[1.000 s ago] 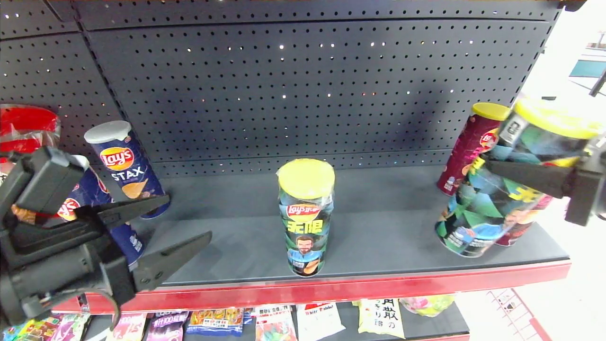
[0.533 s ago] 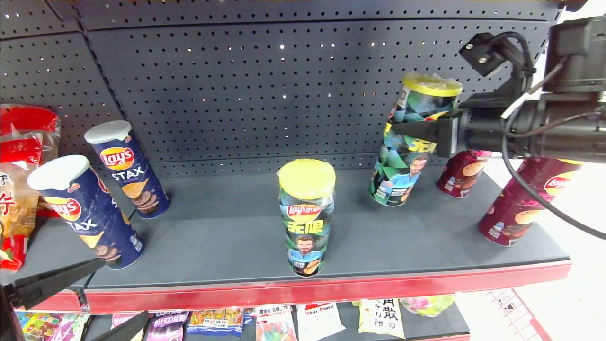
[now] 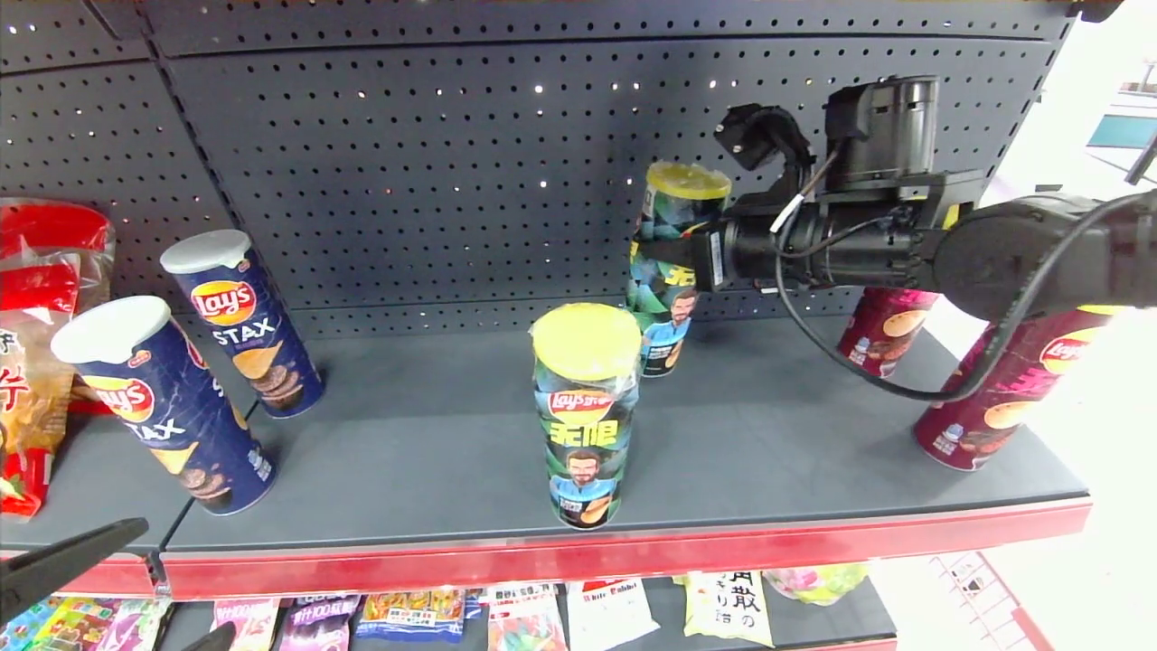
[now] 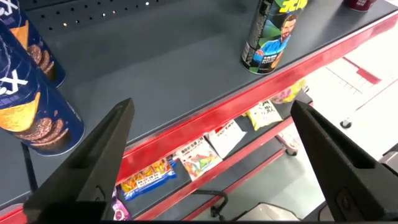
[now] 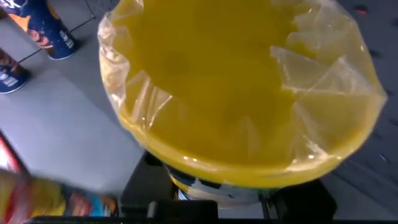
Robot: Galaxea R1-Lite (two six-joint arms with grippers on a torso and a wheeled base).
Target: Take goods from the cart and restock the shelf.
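— Where's the can, and which way does it point?

— The held can (image 3: 676, 294), green with a yellow lid, sits between the jaws of the right gripper (image 3: 664, 250), which are clamped on the upper half of its body. Its long axis runs close to vertical, lid up, and the top tips a little toward the wrist. Its base is low over the rear of the shelf (image 3: 434, 452), near the pegboard (image 3: 452, 181). I cannot tell if it touches the shelf.

— How many like it?

— Two. The second green can (image 3: 586, 425) stands upright below those jaws and nearer the red lip (image 3: 633, 551).

— And the others?

— Two maroon cans, rear one (image 3: 881, 330) and front one (image 3: 994, 398), are back along the arm on the wrist side of the jaws. Two blue cans with white lids, rear blue can (image 3: 239, 316) and front blue can (image 3: 163, 407), stand well beyond the fingertips. Red bags (image 3: 45, 262) lie past them.

— The other arm?

— The left gripper (image 4: 212, 106) has its jaws wide apart, holding nothing, low before the red lip. The second green can is ahead of them, and snack packets (image 4: 205, 149) lie on the shelf below.
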